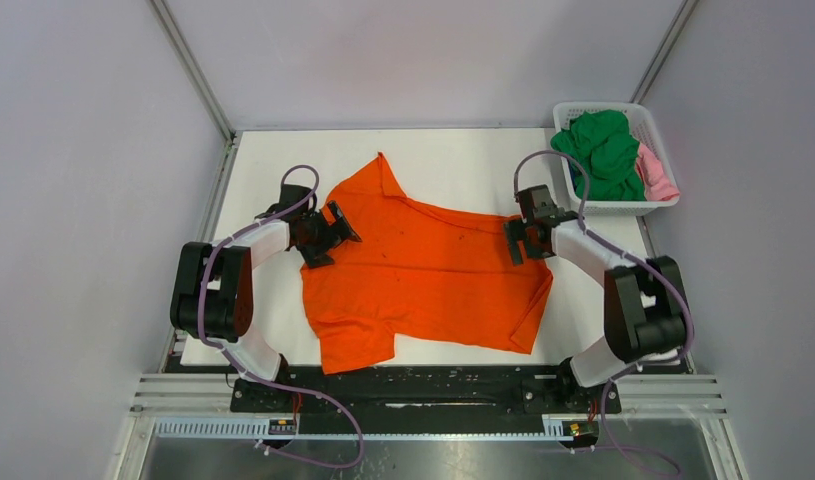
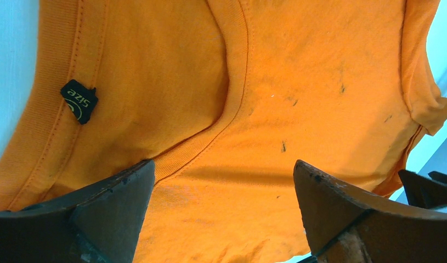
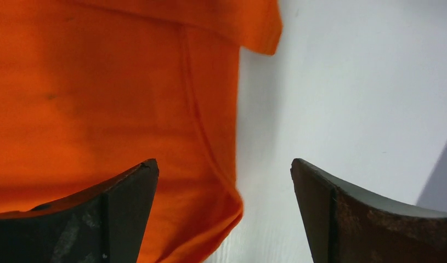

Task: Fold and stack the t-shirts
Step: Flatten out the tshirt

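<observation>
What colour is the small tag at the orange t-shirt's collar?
The tag is black with yellowish lettering; left wrist view shows it best.

In my left wrist view, bright orange cloth t-shirt runs past frame edges. Small black size tag: figure unreadable. Pink cloth shirt mostly buried under crumpled green shirt in white plastic lattice basket. My right wrist view blurred.

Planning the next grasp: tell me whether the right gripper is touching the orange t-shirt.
Cannot tell. The right wrist view shows the open right gripper over the edge of the orange t-shirt, but no plain contact or gap.
</observation>
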Controlling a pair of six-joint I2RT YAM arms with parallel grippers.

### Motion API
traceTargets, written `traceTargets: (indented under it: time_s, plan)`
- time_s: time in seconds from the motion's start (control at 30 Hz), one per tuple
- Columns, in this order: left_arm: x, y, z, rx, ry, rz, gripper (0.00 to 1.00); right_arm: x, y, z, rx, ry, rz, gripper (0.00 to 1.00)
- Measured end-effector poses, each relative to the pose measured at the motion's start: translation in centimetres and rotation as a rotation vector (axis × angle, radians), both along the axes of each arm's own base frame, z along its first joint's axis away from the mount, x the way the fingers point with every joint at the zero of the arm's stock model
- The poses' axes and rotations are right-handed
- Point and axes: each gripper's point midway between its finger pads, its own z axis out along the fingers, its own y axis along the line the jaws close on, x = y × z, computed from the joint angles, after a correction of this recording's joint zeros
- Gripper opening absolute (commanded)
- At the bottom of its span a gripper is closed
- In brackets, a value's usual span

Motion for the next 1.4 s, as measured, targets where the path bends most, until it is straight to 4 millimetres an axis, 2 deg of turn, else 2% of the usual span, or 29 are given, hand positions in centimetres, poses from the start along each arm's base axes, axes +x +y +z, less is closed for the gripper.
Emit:
traceTargets:
  time_s: [0.1, 0.2, 0.3, 0.37, 0.53, 0.7, 0.77, 0.83, 1.0, 1.1, 1.13, 1.2, 1.3, 1.4]
  plan:
    - [0.0, 0.0, 0.0, 0.000, 0.000, -0.001, 0.99, 0.9, -1.4, -1.0, -0.104, 0.037, -0.015, 0.99]
    - [0.0, 0.0, 0.0, 0.000, -0.001, -0.003, 0.99, 0.8, -2.8, -2.0, -0.195, 0.080, -0.040, 0.99]
    - [0.0, 0.0, 0.0, 0.001, -0.002, -0.007, 0.99, 1.2, -4.0, -1.6, -0.254, 0.077, -0.082, 1.00]
    - [0.0, 0.0, 0.0, 0.001, -0.002, -0.008, 0.99, 1.2, -5.4, -1.4, -0.284, 0.068, -0.149, 1.00]
    - [-0.1, 0.0, 0.0, 0.001, -0.003, -0.012, 0.99, 0.1, -10.0, -0.9, -0.280, 0.049, -0.393, 1.00]
    - [-0.1, 0.0, 0.0, 0.001, -0.004, -0.013, 0.99, -2.1, -14.6, -0.1, -0.255, 0.034, -0.642, 0.99]
    - [-0.1, 0.0, 0.0, 0.001, -0.004, -0.014, 0.99, -2.8, -15.3, 0.2, -0.239, 0.034, -0.695, 1.00]
    - [-0.1, 0.0, 0.0, 0.001, -0.004, -0.015, 0.99, -3.0, -14.8, 0.4, -0.200, 0.028, -0.708, 0.98]
    - [-0.1, 0.0, 0.0, 0.001, -0.004, -0.015, 0.99, -2.2, -11.2, 2.2, 0.033, -0.030, -0.670, 1.00]
    - [-0.1, 0.0, 0.0, 0.001, -0.004, -0.015, 0.99, -2.2, -7.5, 3.9, 0.180, -0.087, -0.603, 0.99]
    - [-0.1, 0.0, 0.0, 0.001, -0.004, -0.015, 0.99, -2.4, -5.7, 4.2, 0.211, -0.097, -0.560, 1.00]
    - [-0.1, 0.0, 0.0, 0.001, -0.004, -0.015, 0.99, -3.5, -0.6, 4.4, 0.300, -0.090, -0.422, 1.00]
    - [-0.1, 0.0, 0.0, 0.001, -0.004, -0.015, 0.99, -6.2, 7.1, 3.7, 0.465, -0.032, -0.221, 0.99]
    - [-0.1, 0.0, 0.0, 0.001, -0.004, -0.015, 0.99, -9.7, 12.4, 2.2, 0.570, 0.072, -0.095, 0.99]
